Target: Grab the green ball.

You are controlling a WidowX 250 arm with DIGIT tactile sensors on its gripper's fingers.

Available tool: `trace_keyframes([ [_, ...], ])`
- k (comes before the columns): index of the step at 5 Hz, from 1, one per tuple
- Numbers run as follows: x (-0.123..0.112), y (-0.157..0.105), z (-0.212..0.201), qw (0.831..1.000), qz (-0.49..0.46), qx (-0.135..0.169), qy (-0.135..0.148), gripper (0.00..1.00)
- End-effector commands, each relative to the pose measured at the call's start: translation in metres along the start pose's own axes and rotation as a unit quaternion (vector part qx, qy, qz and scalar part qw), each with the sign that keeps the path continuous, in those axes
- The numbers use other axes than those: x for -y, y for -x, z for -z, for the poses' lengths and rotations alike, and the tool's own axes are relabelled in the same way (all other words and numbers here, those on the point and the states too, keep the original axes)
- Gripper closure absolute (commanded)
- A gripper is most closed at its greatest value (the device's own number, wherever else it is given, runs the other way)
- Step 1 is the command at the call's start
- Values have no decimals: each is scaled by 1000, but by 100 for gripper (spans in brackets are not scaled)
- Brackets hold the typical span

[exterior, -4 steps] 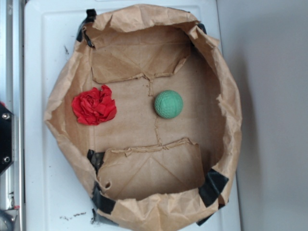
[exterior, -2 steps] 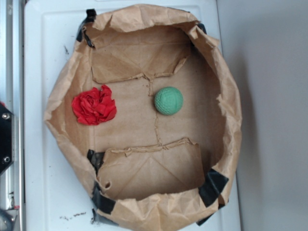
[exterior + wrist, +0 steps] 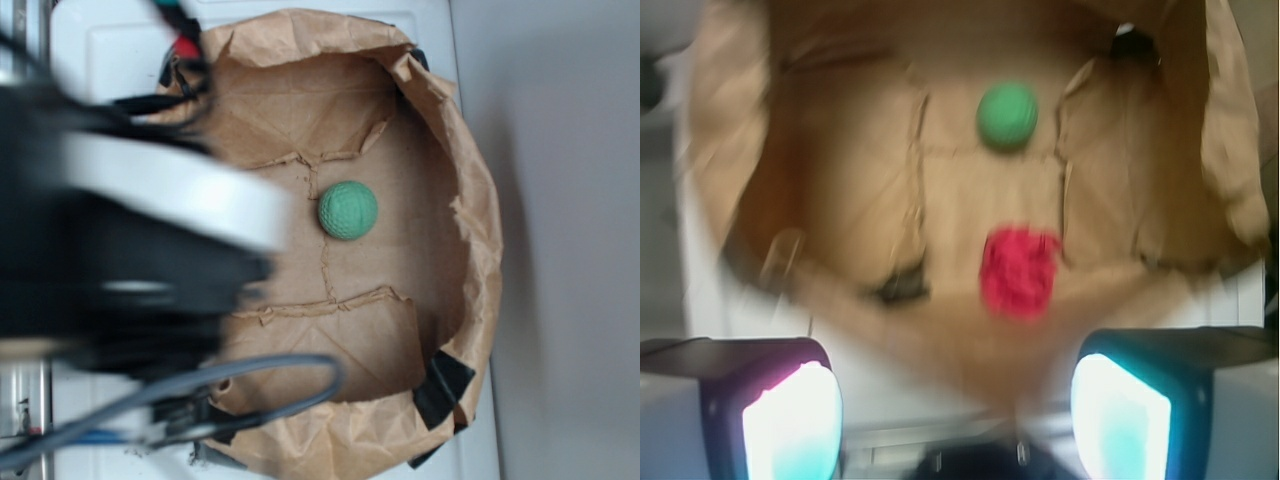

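End effector [image 3: 958, 410] fingers spread wide and empty, poised over the near rim of a crumpled brown paper tray [image 3: 470, 200] on the white bench [image 3: 100, 50]. Green ball [image 3: 1007, 116] — mint-coloured, dimpled like a golf ball — sits loose near the tray's middle, well apart from the fingers. Between them lies a red paper wad [image 3: 1020, 270] — a descent cut short could close on it, or a glancing finger could send the ball rolling.
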State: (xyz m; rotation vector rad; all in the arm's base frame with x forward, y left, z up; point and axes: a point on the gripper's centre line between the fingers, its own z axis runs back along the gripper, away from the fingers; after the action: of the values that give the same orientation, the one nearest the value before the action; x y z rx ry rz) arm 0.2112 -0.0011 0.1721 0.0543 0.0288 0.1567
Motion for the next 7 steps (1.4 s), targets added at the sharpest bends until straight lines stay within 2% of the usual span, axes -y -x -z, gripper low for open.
trace_keyframes([
  [1,-14,-55,2,1000,-16,26,-4,0],
  [3,-14,-55,2,1000,-16,26,-4,0],
  [4,-22,-81,46,999,-18,41,-17,0],
  [5,-30,-93,77,997,-17,77,-15,0],
  [6,-38,-93,91,997,-12,77,-15,0],
  [7,-50,-94,99,995,-17,94,-21,0],
])
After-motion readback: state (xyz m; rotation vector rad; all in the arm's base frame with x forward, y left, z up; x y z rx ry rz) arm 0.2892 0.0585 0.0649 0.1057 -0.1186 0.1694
